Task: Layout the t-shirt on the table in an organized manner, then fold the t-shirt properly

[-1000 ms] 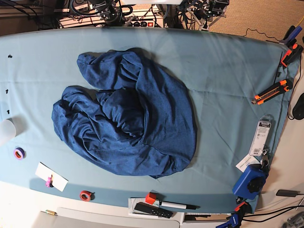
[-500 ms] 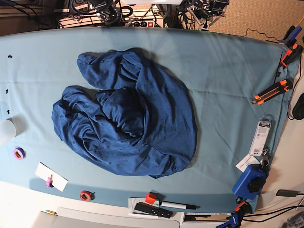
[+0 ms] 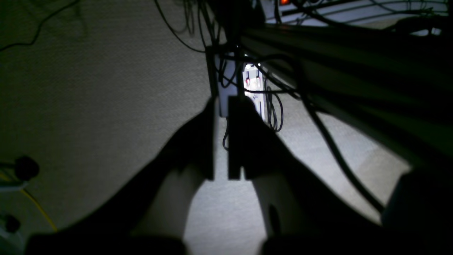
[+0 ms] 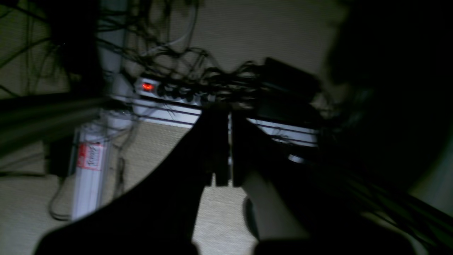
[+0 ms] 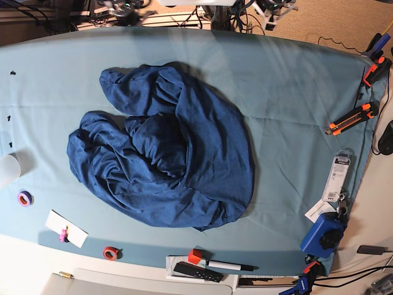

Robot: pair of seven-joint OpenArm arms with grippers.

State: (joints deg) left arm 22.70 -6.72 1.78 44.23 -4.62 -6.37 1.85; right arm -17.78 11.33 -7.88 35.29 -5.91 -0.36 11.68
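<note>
Base view, crumpled t-shirt [image 5: 166, 153] on table [image 5: 295, 92], no clear axis, both jaws closed, empty

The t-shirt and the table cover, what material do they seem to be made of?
The t-shirt: soft knit fabric, probably cotton jersey; matte, speckled navy, falling in loose folds. The table cover: thin woven cloth, probably; matte light teal with fine creases.

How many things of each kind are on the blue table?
T-shirt: 1
Tape rolls: 2
Utility knife: 1
Marker: 1
Cup: 1
White card: 1
Total: more than 7
</note>
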